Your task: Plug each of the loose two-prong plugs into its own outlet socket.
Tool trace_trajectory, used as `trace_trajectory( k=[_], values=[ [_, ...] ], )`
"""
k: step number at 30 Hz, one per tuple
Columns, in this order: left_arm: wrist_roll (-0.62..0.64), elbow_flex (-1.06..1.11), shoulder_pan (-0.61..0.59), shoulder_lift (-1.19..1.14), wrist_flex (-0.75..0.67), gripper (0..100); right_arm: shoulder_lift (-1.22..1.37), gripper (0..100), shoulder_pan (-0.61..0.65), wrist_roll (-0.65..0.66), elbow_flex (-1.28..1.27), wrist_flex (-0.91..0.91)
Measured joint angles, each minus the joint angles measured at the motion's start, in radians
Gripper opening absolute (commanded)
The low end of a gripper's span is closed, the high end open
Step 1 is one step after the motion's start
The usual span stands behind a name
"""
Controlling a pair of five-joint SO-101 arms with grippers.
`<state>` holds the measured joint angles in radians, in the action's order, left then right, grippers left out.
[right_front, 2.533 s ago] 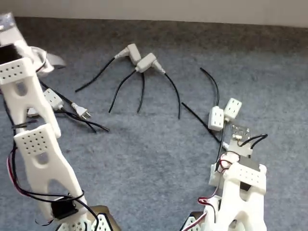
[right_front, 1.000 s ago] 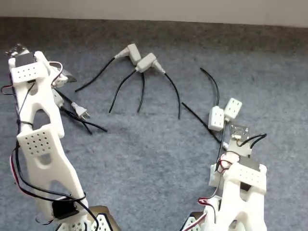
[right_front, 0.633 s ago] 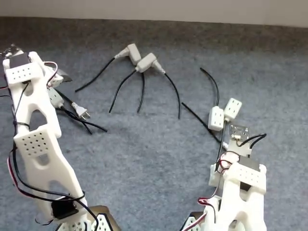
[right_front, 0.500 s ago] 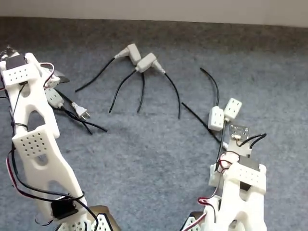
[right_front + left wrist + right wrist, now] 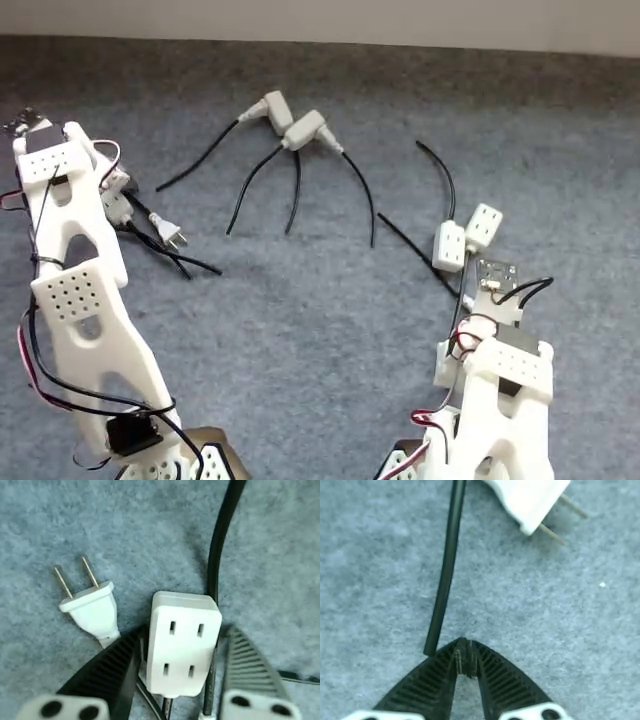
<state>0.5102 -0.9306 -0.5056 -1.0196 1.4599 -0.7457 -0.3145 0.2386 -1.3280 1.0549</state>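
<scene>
At 5 o'clock on the grey carpet (image 5: 300,330), right gripper (image 5: 467,652) is clenched on nothing, black ribbed fingertips (image 5: 490,667) pressed together. Cut end of a thin black cable (image 5: 445,575) lies just beside the tips. A white plastic plug with two metal prongs (image 5: 527,497) lies farther out, prongs bare on the carpet. High view: two white rectangular plastic blocks (image 5: 450,243) sit just beside each other at 3 o'clock, just past that arm.

At 9 o'clock, left gripper (image 5: 182,642) is released, fingers spread either side of a white plastic socket block with four slots (image 5: 184,625), which lies flat between them; cannot tell if they touch it. White two-prong plug on a black cord (image 5: 92,607) lies just beside the block, prongs free, not inserted. Thick black cord (image 5: 220,540) runs along the block's other side.

At 11 to 12 o'clock, far end, two white angled plastic connectors (image 5: 305,128) lie end to end, thin black cords trailing toward 6 o'clock.
</scene>
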Motion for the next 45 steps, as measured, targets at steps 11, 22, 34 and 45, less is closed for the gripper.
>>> trace_trajectory(
  k=[11,22,34,45],
  values=[
    [-0.005,-0.242,0.0,0.115,0.199,3,0.0,1.3,0.0,0.0,0.0,0.0],
    [-0.295,-0.376,0.089,0.371,0.305,2,0.0,1.3,0.0,0.0,0.0,0.0],
    [-0.526,0.496,0.618,1.026,0.305,2,0.0,1.3,0.0,0.0,0.0,0.0],
    [-0.537,1.241,0.806,1.148,-0.089,3,0.0,1.3,0.0,0.0,0.0,0.0]
  ],
)
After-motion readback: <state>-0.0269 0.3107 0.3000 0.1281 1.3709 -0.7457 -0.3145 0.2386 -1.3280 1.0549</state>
